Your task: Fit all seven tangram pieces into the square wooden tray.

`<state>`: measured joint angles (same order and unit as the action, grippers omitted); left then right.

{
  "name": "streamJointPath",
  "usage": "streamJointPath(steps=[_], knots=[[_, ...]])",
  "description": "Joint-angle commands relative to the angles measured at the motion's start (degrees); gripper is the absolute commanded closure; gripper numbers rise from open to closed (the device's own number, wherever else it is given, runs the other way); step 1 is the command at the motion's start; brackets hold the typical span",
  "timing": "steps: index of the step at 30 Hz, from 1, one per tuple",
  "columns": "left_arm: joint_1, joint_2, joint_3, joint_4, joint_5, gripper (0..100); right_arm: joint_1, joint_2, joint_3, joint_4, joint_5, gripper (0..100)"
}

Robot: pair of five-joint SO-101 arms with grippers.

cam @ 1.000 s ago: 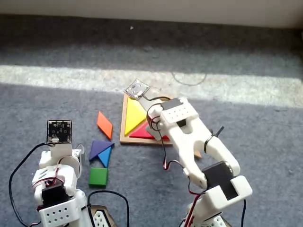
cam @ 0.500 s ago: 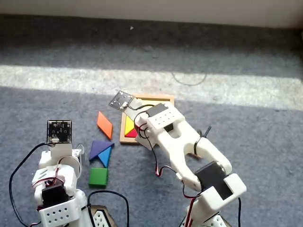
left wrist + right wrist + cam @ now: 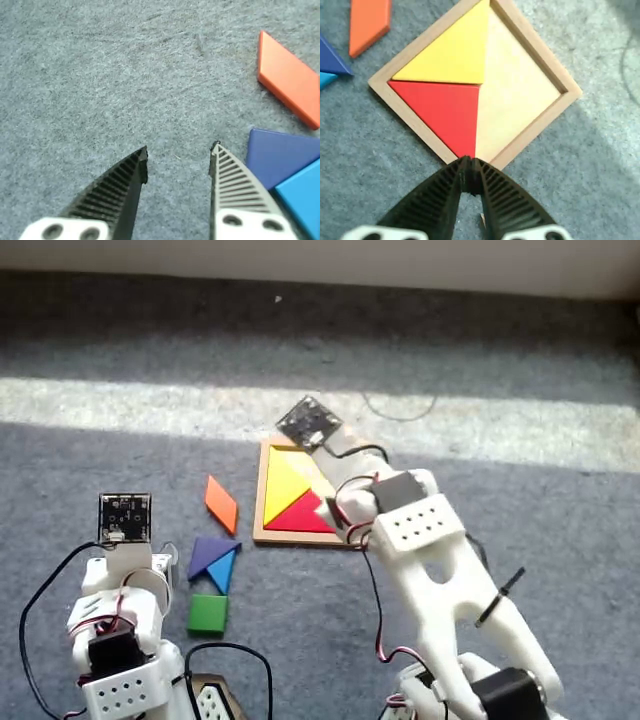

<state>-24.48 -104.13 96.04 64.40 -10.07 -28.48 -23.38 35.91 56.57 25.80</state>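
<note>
Right claw (image 3: 470, 166) pinched shut on nothing, tips at the tray (image 3: 515, 95) corner, red triangle (image 3: 447, 110) and yellow triangle (image 3: 452, 55) seated just ahead, while left claw (image 3: 180, 147) gapes empty beside the indigo piece (image 3: 275, 155), seemingly poised for the next pick.

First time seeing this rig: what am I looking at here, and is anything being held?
These are two white robot arms on grey carpet: the left arm, the right arm. One picture looks down from above; the others come from each arm's wrist camera. The square wooden tray holds a yellow triangle and a red triangle. Beside it lie an orange parallelogram, a dark blue triangle, a light blue triangle and a green square. The left gripper's fingers are open above carpet; the right gripper's are shut near a tray corner. Neither holds anything.
</note>
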Motion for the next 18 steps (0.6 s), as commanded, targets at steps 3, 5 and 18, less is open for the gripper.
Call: streamJointPath(steps=[3,5,18], knots=[[-0.13,-0.4,1.01,-1.05,0.26,79,7.52,-6.9,-0.13,4.88,-9.49,96.5],[-0.13,-0.4,1.01,-1.05,0.26,79,8.48,-7.34,-0.13,9.1,-9.67,90.9],[-0.31,-0.4,1.01,-1.05,0.26,79,8.92,-5.32,9.36,9.36,2.29,77.7]])
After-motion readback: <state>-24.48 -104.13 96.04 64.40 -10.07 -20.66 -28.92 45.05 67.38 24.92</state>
